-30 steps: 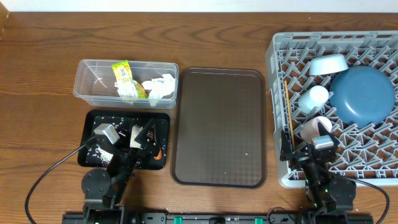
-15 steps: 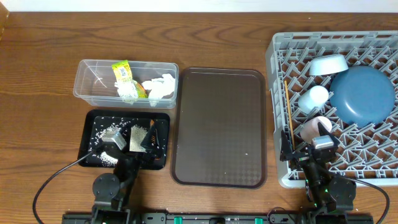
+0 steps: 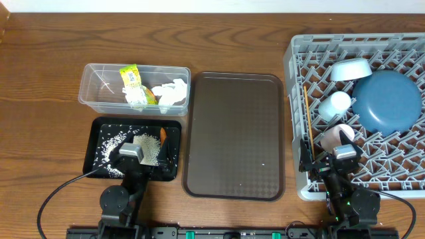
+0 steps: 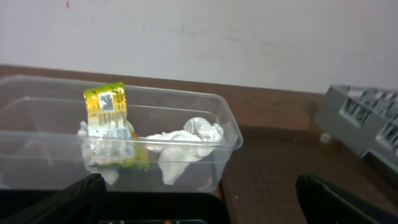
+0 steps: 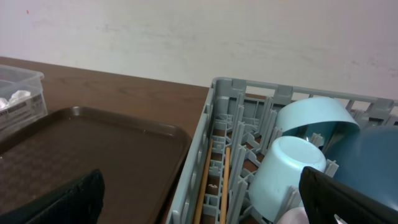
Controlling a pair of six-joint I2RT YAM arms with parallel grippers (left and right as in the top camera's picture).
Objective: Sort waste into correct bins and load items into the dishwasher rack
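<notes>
The clear tub (image 3: 99,93) holds the yellow-green wrapper (image 3: 132,82) and white tissue (image 3: 170,92); both show in the left wrist view, the wrapper (image 4: 107,118) and tissue (image 4: 186,140). The black tray (image 3: 93,156) holds rice grains (image 3: 119,141) and the orange carrot (image 3: 163,135). The grey rack (image 3: 293,119) holds the dark blue plate (image 3: 387,99), bowl (image 3: 350,68), light blue cup (image 3: 334,105), pink cup (image 3: 337,136) and chopsticks (image 3: 308,119). My left gripper (image 3: 136,158) is open and empty over the black tray's front. My right gripper (image 3: 330,162) is open and empty at the rack's front-left corner.
The brown serving tray (image 3: 234,136) lies between the bins and the rack, with nothing on it. Arm cables run along the table's front edge. In the right wrist view the chopsticks (image 5: 214,180) lie along the rack's left wall beside the light blue cup (image 5: 286,168).
My left gripper has drawn back toward the front edge of the black tray, uncovering the rice and carrot. The right arm has not moved.
</notes>
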